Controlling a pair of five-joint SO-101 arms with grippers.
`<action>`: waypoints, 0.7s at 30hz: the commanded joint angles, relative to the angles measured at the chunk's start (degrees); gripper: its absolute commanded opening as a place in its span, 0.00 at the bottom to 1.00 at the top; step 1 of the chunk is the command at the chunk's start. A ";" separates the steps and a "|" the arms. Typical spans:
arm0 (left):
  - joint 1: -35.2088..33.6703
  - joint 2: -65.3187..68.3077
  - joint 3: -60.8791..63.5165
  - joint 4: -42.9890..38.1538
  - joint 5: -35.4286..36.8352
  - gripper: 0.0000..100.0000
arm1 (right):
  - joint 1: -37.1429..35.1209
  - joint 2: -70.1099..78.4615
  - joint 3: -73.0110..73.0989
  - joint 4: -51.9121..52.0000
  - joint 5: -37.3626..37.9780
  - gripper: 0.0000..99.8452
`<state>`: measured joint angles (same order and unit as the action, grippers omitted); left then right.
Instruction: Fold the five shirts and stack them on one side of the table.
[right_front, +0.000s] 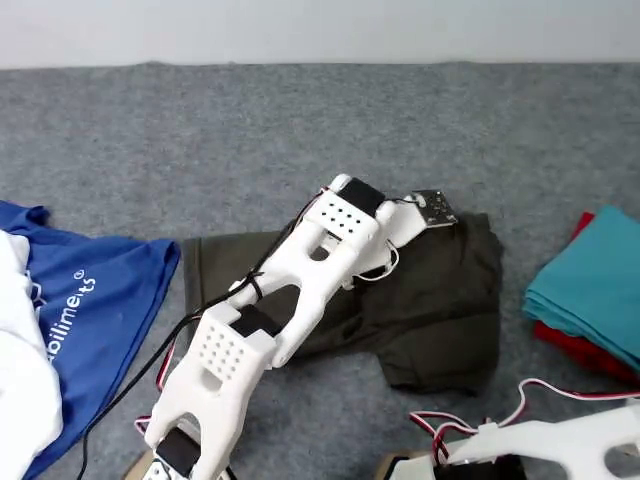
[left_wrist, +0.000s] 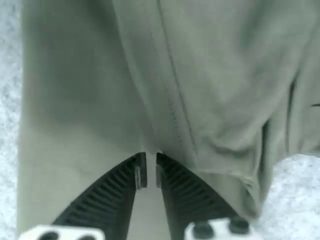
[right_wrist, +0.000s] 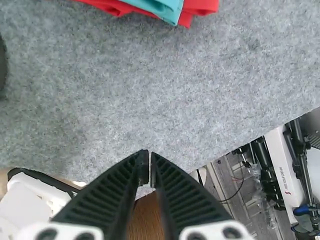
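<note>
Grippers both sit nearly together, left gripper (left_wrist: 147, 170) low over the olive shirt (left_wrist: 90, 90) (right gripper (right_wrist: 149, 167) over grey table (right_wrist: 150, 85)).

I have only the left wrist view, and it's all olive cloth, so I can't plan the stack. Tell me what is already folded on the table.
Observer: In the high view, a folded teal shirt lies on top of a red shirt at the table's right edge.
Operator: Now report where the right gripper is.
Observer: The right gripper is over bare grey felt near the table's front edge. Its jaws are shut and it is apart from the olive shirt.
</note>
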<state>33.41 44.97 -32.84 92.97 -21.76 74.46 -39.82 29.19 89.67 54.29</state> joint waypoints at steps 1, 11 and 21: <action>1.85 -3.16 -0.13 -0.09 -0.35 0.04 | 0.13 -1.27 -0.26 -0.13 0.18 0.01; 10.55 -15.82 0.04 3.87 -0.18 0.09 | 0.13 -1.27 -0.26 -0.13 0.18 0.01; 22.07 -13.54 0.31 6.24 -0.18 0.15 | 0.13 -1.27 -0.26 -0.13 -3.08 0.01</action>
<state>52.40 32.22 -32.31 98.51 -21.85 74.46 -39.82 29.19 89.67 52.09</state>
